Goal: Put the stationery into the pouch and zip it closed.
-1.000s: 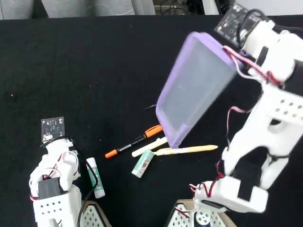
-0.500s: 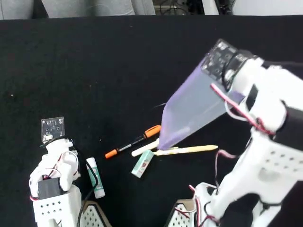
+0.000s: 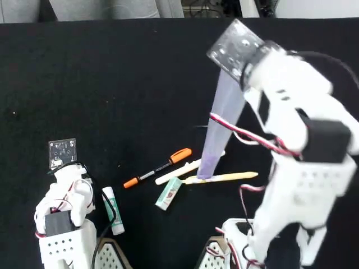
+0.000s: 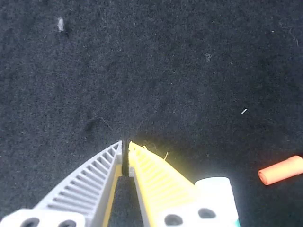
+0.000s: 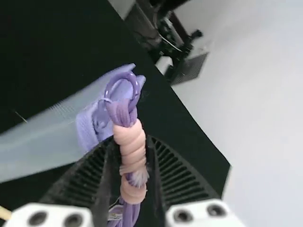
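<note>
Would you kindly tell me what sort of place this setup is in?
Probably a robotics lab bench: a left white arm and a right white arm share a black cloth-covered table, an orange-capped black marker lies on it, and dark equipment stands behind.

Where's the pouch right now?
High view, right of centre: the pouch hangs from the right gripper, its lower end by the yellow pen.

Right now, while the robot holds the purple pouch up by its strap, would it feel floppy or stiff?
Probably floppy: the pouch hangs down, thin and flat, from the pull strap pinched in the right gripper. It is likely light too, since its side looks thin and see-through. Held at just one end, it may swing or twist.
</note>
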